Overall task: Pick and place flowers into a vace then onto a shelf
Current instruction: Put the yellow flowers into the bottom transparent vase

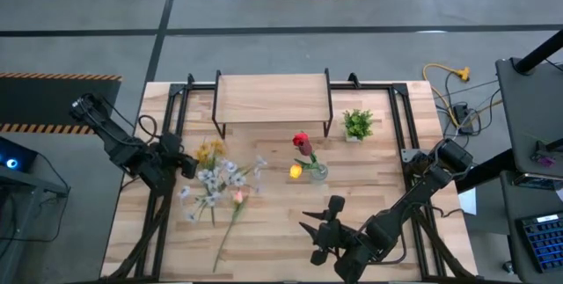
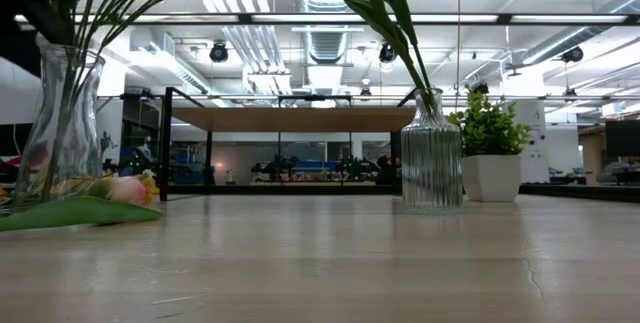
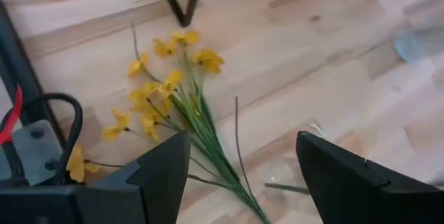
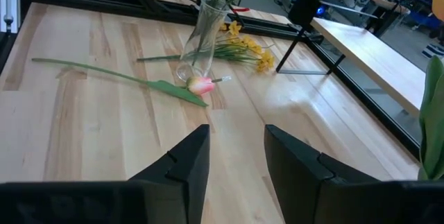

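Loose flowers lie on the table's left part: a yellow spray and a pink tulip lying flat with its long stem. A clear vase holding white blossoms on green stems stands among them. A ribbed glass vase at mid-table holds a red flower. The shelf stands at the far middle. My left gripper hovers open above the yellow spray's stems. My right gripper is open over bare table near the front, pointing toward the flowers.
A small potted plant stands right of the shelf. Black frame rails run along the table's left and right sides. Bare wood lies between the pink tulip and my right gripper.
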Available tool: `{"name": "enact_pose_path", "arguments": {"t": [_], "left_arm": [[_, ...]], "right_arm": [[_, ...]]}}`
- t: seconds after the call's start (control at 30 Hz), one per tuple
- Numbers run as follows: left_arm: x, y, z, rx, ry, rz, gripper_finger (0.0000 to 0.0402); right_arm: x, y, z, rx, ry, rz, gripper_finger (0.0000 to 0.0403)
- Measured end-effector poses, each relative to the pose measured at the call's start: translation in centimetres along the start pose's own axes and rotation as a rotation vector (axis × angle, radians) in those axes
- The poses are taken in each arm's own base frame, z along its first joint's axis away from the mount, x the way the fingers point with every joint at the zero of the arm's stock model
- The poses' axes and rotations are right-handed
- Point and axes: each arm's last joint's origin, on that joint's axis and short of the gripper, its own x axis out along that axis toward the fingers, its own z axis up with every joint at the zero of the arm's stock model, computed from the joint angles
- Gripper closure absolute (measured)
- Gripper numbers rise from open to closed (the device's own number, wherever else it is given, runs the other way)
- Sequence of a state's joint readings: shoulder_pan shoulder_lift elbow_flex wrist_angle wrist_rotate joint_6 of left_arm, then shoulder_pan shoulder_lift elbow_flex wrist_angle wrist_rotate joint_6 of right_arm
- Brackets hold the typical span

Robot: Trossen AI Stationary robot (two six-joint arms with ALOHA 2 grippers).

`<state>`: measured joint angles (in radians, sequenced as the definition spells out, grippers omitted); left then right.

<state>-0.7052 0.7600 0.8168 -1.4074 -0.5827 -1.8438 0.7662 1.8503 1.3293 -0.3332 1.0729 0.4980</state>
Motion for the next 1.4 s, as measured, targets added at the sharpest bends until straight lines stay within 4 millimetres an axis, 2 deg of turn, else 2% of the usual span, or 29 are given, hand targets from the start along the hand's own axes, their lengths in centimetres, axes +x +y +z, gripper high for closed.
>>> {"name": "enact_pose_path", "arguments": {"t": [0.17, 0.37, 0.73, 0.97, 1.2, 1.4], "left_arm": [[1.2, 0.0, -0.8, -0.053, -0.017, 0.053, 0.0155], [2.3, -1.3, -1.5, -0.035, -0.055, 0.151, 0.0155], [4.4, -2.3, -1.2, -0.081, -0.105, 0.311, 0.0155], [6.9, -2.2, -1.4, -0.068, -0.110, 0.348, 0.0155], [7.7, -2.3, -1.1, -0.091, -0.106, 0.353, 0.0155], [8.8, -2.1, -1.0, -0.088, -0.026, 0.360, 0.0155]], "right_arm": [[0.0, 0.0, 0.0, 0.000, 0.000, 0.000, 0.0280], [0.0, 0.0, 0.0, 0.000, 0.002, 0.003, 0.0276], [0.0, 0.2, -0.2, -0.001, 0.019, 0.034, 0.0281], [0.0, 0.2, -0.3, 0.019, 0.031, 0.055, 0.0284], [-0.3, 0.3, -0.3, 0.020, 0.029, 0.061, 0.0285], [-0.5, 0.5, -0.4, 0.018, 0.028, 0.066, 0.0291]]}}
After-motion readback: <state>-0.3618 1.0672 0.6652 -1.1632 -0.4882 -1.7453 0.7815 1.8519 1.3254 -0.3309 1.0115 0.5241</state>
